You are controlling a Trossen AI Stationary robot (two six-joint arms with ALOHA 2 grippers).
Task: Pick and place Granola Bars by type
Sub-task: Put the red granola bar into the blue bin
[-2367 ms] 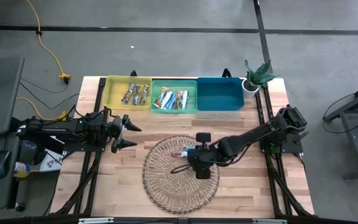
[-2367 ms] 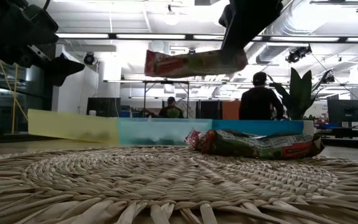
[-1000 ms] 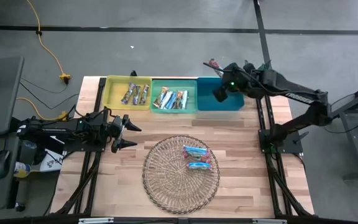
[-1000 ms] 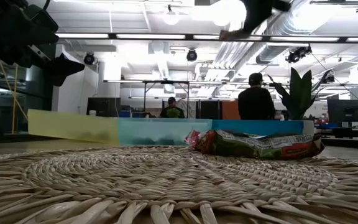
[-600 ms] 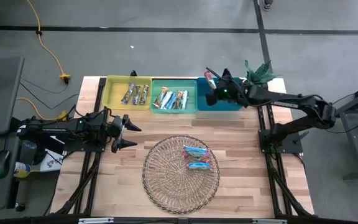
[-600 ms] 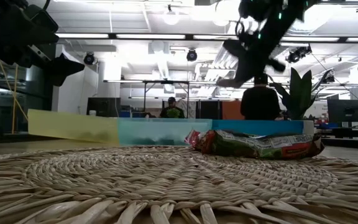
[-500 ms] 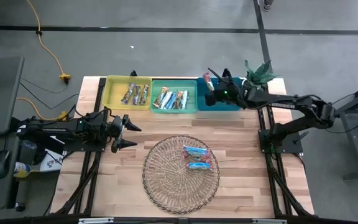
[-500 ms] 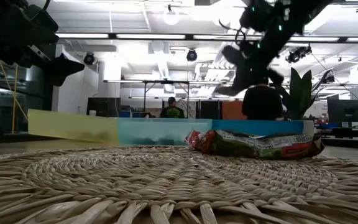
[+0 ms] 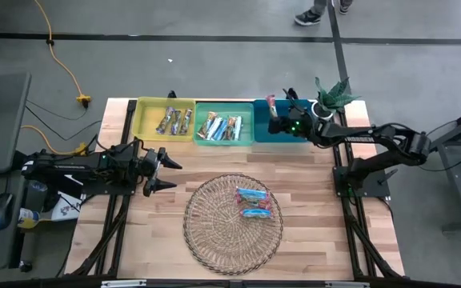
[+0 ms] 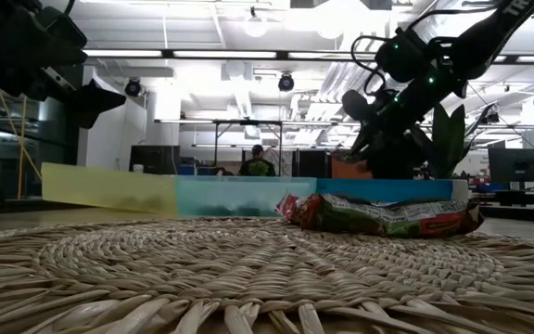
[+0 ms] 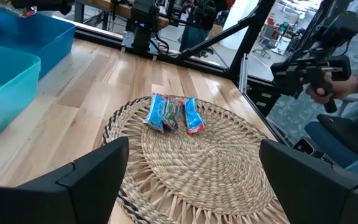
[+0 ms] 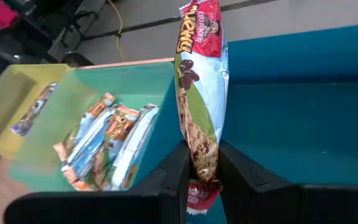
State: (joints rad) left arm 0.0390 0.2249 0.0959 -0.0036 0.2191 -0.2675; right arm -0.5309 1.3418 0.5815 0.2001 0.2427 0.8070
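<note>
My right gripper [image 9: 277, 122] hangs over the left end of the blue bin [image 9: 290, 128], shut on a granola bar with a red and pale blue wrapper [image 12: 199, 93]. Two blue-and-pink bars [image 9: 253, 194] [image 9: 257, 212] and a green-and-red one lie flat on the round wicker tray [image 9: 214, 232]. They also show in the left wrist view, bars [image 11: 169, 115] on tray [image 11: 216, 174]. Brown-silver bars lie in the yellow bin [image 9: 157, 120], and light blue-white bars in the green bin [image 9: 224, 126]. My left gripper [image 9: 165, 168] waits open at the table's left side. My right gripper pinches the bar near one crimped end [image 12: 201, 177] between its two fingers [image 12: 174, 171]. It comes from the table's right, slanting down. The bar runs along the fingers and sticks out well past their tips. The bar is lifted clear, above the wall between the green and blue bins.
A potted plant [image 9: 330, 98] stands at the far right corner, beside the blue bin. The three bins line the far edge. Bare wood lies between the bins and the wicker tray.
My right gripper has come across from above the wicker tray to just over the blue bin, rolling its wrist on the way. It has stayed shut on the bar, which now stands nearer the bin's left end.
</note>
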